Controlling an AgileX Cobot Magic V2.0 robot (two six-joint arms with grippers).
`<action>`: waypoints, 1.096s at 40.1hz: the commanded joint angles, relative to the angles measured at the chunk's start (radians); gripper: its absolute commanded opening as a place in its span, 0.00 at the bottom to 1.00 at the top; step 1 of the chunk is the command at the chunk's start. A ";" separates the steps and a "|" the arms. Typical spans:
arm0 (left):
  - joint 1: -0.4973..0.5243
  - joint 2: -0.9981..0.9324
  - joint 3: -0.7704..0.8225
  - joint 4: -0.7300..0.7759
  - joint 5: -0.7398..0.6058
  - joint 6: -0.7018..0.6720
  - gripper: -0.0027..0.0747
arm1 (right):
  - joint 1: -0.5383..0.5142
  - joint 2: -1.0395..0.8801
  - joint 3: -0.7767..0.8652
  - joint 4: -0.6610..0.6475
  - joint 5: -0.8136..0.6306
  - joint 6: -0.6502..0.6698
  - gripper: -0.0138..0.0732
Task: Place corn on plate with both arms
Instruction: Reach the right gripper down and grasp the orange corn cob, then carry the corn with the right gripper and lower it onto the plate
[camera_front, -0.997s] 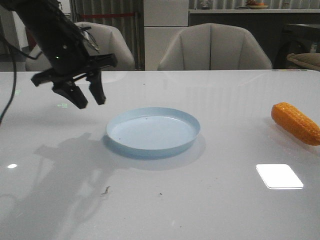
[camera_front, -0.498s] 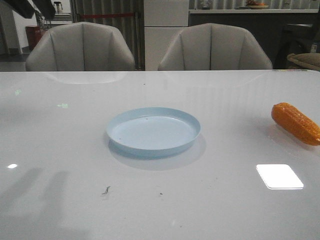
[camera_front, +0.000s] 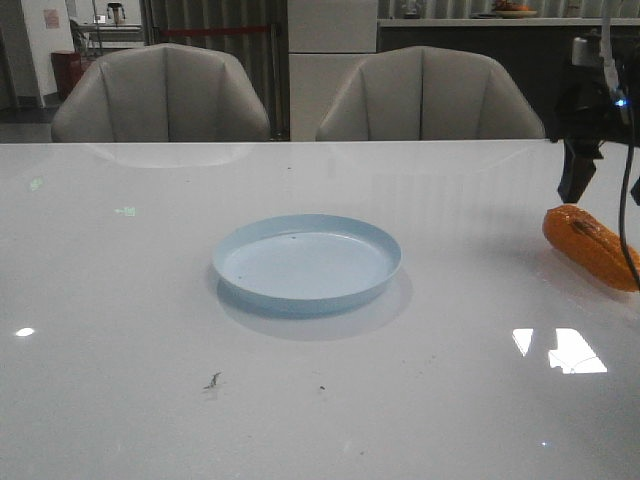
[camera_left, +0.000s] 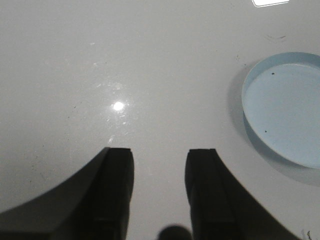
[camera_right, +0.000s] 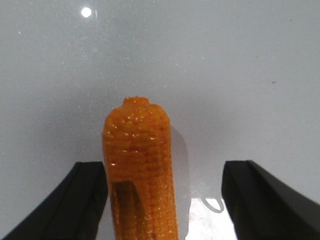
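We note a white table (camera_front: 320, 420) with a bright patch of reflected light near its front right and a few dark specks near its front; behind these, at the middle of the table, sits the pale blue plate (camera_front: 306, 264), flat on the surface and holding nothing; the corn (camera_front: 590, 245) lies on the table at the far right, well apart from the plate, its blunt end toward the plate and its length running off the right edge; the right gripper (camera_front: 578, 172) hangs just above and behind that blunt end, a black cable trailing across the cob; in the right wrist view we find its fingers (camera_right: 82, 200) spread wide, the corn (camera_right: 140, 175) between them, close beside one finger and clear of the other; the left gripper (camera_left: 159, 192) shows in its own wrist view only, fingers parted with nothing between them, over bare table beside the plate (camera_left: 287, 107); beyond the table stand two grey chairs (camera_front: 160, 95).
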 joint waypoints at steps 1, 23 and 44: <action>0.001 -0.063 -0.016 0.002 -0.080 -0.005 0.47 | 0.008 -0.024 -0.037 0.014 -0.026 -0.010 0.83; 0.001 -0.084 -0.018 0.004 -0.080 -0.005 0.47 | 0.029 0.060 -0.058 0.013 -0.010 -0.019 0.60; 0.001 -0.081 -0.018 0.004 -0.136 -0.005 0.47 | 0.238 0.060 -0.442 0.014 0.136 -0.132 0.37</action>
